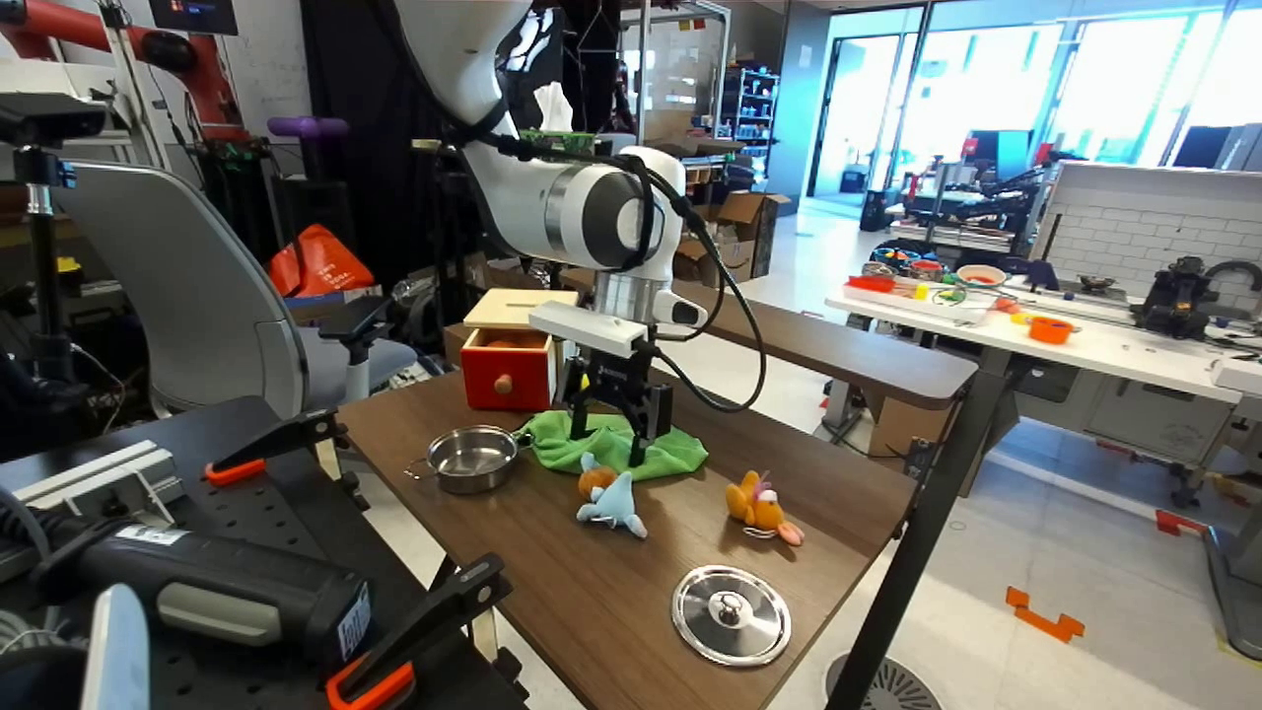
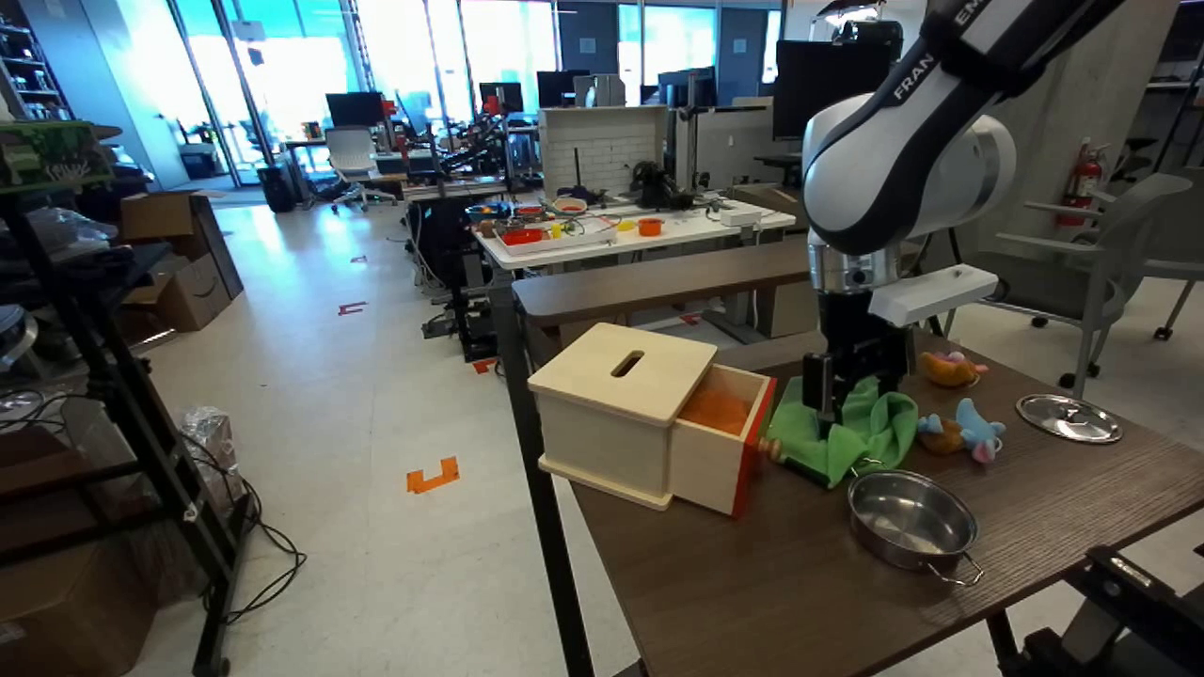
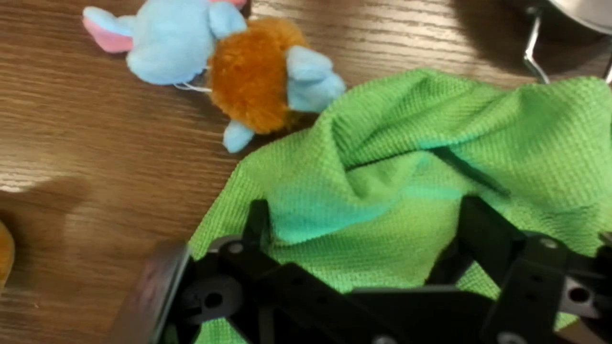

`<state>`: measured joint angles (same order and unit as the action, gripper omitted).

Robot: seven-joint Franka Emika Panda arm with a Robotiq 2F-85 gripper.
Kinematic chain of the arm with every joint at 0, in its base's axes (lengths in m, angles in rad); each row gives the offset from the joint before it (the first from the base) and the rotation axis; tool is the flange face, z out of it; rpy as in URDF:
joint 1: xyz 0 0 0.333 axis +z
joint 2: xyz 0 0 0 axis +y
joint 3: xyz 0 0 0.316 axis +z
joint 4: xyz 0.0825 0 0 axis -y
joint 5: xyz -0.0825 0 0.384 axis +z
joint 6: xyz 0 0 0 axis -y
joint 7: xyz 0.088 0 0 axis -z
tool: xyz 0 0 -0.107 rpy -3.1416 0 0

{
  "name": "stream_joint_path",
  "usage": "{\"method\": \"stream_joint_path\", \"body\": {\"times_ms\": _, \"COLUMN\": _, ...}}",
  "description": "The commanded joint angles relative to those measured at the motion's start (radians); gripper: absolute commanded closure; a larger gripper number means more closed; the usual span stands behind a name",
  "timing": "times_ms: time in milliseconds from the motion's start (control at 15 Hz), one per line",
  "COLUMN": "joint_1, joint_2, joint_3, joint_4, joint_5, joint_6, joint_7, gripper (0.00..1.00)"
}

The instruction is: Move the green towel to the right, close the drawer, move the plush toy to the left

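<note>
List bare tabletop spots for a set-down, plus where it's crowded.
Free: tabletop between pot, blue toy and lid; also between wooden box, pot and tabletop edge. Crowded: around the green towel, under the open gripper, hemmed by drawer, pot and blue toy.

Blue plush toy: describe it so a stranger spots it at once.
On the brown table lies a crumpled green towel. At the towel's edge rests the blue plush toy, with light-blue head and feet and fuzzy orange-brown body. Its blue sets it apart from the mostly orange plush toy nearby.

"fran", "em" — on the arm [image 2: 910,155]
</note>
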<state>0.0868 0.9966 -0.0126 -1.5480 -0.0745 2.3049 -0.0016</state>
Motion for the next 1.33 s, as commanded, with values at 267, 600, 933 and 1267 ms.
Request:
{"method": "stream_joint_path", "body": {"times_ms": 267, "joint_1": -0.038, "joint_2": 0.094, "joint_3": -0.008, "joint_4": 0.178, "joint_5": 0.002, "joint_6": -0.104, "joint_7": -0.009, "gripper": 0.00}}
{"method": "stream_joint_path", "body": {"times_ms": 600, "joint_1": -0.086, "joint_2": 0.166, "joint_3": -0.020, "joint_4": 0.303, "joint_5": 0.017, "joint_6": -0.153, "joint_7": 0.001, "gripper": 0.00}}
{"method": "stream_joint_path", "body": {"times_ms": 933, "joint_1": -0.135, "joint_2": 0.209, "joint_3": -0.023, "joint_4": 0.413, "joint_5": 0.037, "joint_6": -0.185, "joint_7": 0.007, "gripper": 0.00}}
{"method": "stream_joint_path", "body": {"times_ms": 1267, "joint_1": -0.163, "joint_2": 0.277, "joint_3": -0.039, "joint_4": 0.532, "joint_5": 0.040, "joint_6": -0.177, "joint_7": 0.024, "gripper": 0.00}}
